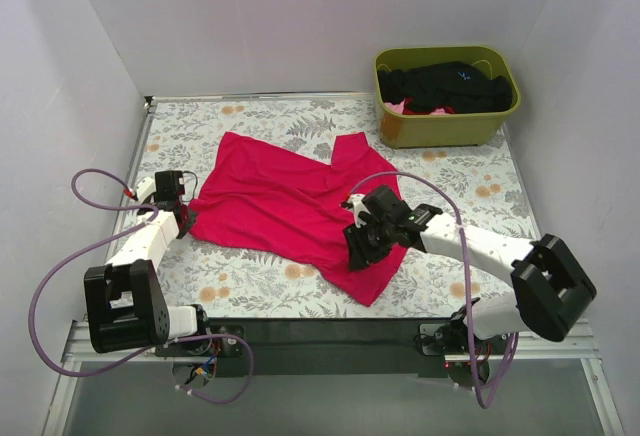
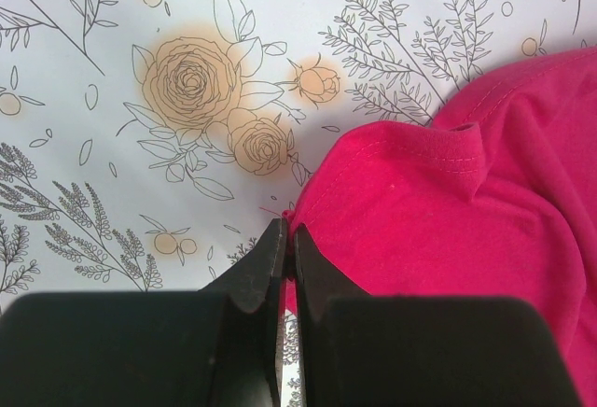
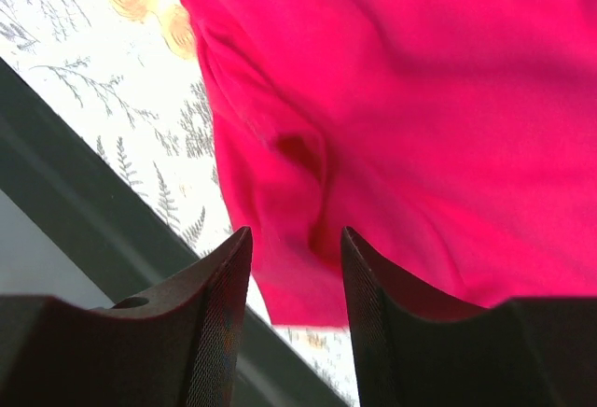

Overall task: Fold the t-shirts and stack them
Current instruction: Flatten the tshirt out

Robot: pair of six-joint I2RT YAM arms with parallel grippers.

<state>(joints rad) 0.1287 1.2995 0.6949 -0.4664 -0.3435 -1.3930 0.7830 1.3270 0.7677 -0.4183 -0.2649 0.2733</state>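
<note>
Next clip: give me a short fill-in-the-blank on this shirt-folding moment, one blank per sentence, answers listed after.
1. The red t-shirt lies spread out on a table cover printed with a ___ pattern.
2. The left pincer is ___ on the shirt's edge.
3. The right pincer hangs over the shirt with its jaws ___.
4. The black clothes sit in a bin whose colour is ___.

Missing words: floral; shut; open; green.

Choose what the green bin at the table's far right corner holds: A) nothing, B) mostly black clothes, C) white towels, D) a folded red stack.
B: black clothes fill the green bin, while the red t-shirt lies spread on the table outside it.
</note>
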